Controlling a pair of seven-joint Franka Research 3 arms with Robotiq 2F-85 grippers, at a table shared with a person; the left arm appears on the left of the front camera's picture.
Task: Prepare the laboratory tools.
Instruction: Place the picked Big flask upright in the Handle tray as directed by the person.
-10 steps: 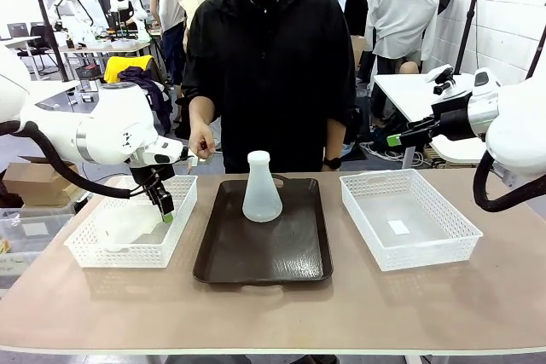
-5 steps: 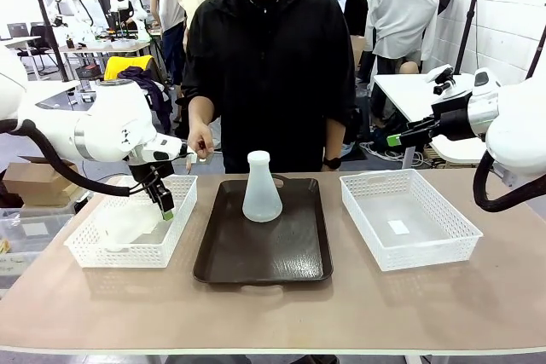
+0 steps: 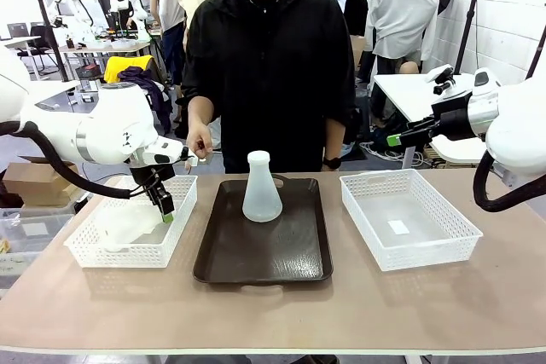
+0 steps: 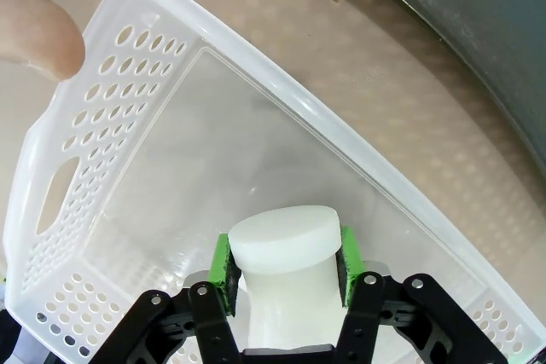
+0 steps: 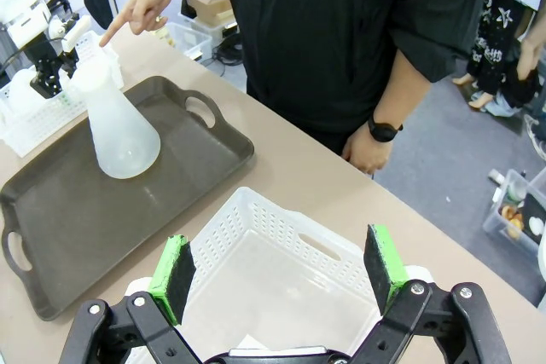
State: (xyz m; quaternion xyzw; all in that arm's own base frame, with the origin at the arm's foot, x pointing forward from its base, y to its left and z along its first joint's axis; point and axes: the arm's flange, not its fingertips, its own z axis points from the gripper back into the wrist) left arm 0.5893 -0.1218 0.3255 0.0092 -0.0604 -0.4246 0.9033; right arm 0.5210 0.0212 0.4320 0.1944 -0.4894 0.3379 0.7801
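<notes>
Left tool: the left tool reaches down into the white perforated plastic basket on the left, its green pads clamped on the neck of a translucent frosted-white conical flask.
Held flask: it lies low inside the left basket, seen from the front as a pale mass under the tool; whether it touches the basket floor cannot be told.
Second flask: a matching frosted-white conical flask stands upright on the far half of the dark brown rectangular tray, between the two baskets.
Right tool: the right tool hangs with its jaws spread wide, gripping nothing, above the white perforated basket on the right.
Surroundings: a person in black stands at the far side of the tan table; one hand is just beyond the left basket, near the left tool.
In the way: the left basket's walls stand around the held flask; the tray lies just beside that basket.
Left wrist view: shows the pads on the flask neck and a fingertip at the basket's outer corner.
Right wrist view: shows the person's hand pointing down toward the left basket.
</notes>
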